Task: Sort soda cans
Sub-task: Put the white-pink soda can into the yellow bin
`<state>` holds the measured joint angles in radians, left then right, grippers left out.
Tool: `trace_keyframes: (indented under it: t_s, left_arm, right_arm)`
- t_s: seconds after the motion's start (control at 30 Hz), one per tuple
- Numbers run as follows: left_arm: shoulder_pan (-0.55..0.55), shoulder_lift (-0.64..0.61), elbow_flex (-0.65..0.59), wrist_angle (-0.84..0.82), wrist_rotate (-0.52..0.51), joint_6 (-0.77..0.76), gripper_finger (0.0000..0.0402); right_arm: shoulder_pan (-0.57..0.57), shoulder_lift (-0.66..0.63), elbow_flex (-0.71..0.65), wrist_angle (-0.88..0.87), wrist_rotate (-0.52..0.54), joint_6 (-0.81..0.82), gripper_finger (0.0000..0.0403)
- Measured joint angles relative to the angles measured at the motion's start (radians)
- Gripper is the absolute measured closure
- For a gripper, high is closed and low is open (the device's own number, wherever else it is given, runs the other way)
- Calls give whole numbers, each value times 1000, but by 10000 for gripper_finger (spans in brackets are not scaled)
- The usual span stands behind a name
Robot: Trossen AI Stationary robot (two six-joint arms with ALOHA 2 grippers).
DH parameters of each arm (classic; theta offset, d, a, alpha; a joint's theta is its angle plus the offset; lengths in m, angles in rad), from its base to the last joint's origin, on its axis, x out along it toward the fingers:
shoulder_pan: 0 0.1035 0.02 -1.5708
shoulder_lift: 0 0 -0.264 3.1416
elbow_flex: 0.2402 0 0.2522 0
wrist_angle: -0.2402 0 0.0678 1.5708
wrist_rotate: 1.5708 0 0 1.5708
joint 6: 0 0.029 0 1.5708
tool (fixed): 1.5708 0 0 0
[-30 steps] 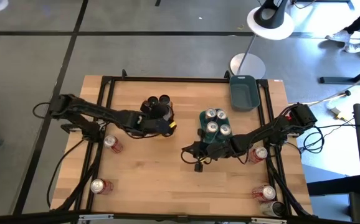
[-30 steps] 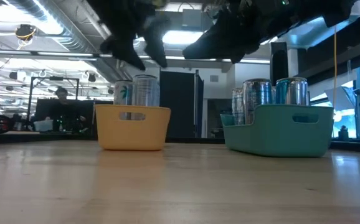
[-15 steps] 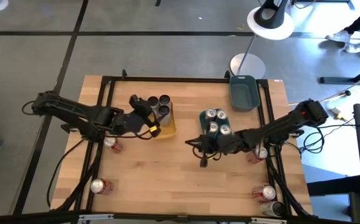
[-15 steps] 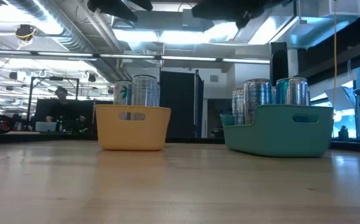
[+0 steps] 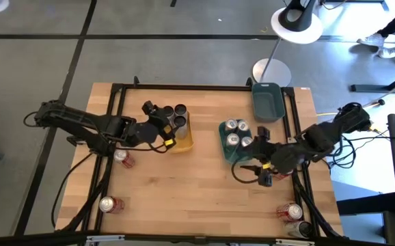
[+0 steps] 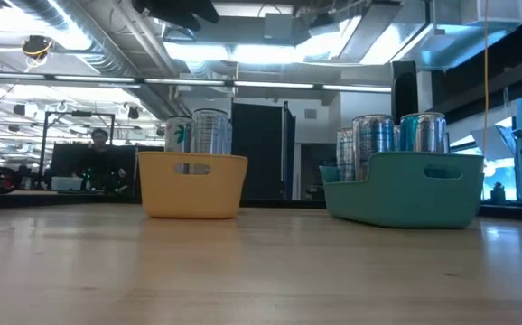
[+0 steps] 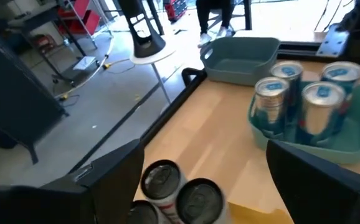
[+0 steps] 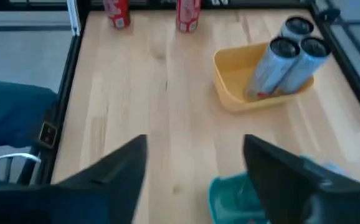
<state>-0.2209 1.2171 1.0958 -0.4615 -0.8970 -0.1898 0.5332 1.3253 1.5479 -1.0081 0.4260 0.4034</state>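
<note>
Pale wood tabletop carries the soda cans: three dark ones in the yellow tray, four silver-teal in the teal tray, red cans loose near the edges. Both arms seem between picks. The right gripper, fingers spread and empty, hovers beside the teal tray; the left gripper, open, hangs by the yellow tray. Next calls for reaching a red can. The high and left wrist views show the grey tray is empty.

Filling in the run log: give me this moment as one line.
left gripper: jaws open, over yellow tray | right gripper: jaws open, empty, beside teal tray | red cans: unsorted at table edges
</note>
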Motion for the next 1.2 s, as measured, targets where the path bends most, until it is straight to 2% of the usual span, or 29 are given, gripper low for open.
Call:
trace_keyframes:
  t_s: [0.1, 0.2, 0.33, 0.47, 0.63, 0.77, 0.87, 0.93, 1.2]
  left_arm:
    - [13, 0, 0, -1, 0, 37, 75]
    - [22, 0, 0, -1, 0, 68, 75]
    - [35, 0, 0, -2, 2, 97, 75]
    - [46, 0, 0, -1, 3, 140, 75]
    - [44, 0, 0, 0, 24, 138, 75]
    - [31, 0, 0, -2, 84, 105, 75]
    - [17, 0, 0, -2, 93, 85, 75]
    - [12, 0, 0, -2, 94, 66, 75]
    - [19, 1, -1, 6, 94, 9, 75]
  right_arm:
    - [11, 18, 74, -64, 20, 9, 87]
    - [9, 20, 106, -55, 109, -26, 55]
    - [9, 21, 107, -43, 206, -56, 40]
    - [10, 20, 107, -41, 174, -46, 38]
    - [11, 21, 107, -37, -10, 5, 38]
    - [11, 21, 107, -25, -336, 43, 38]
    - [31, 26, 107, -47, -489, 142, 38]
    - [74, 34, 107, -87, -527, 227, 38]
    - [300, 117, 106, -283, -551, 502, 38]
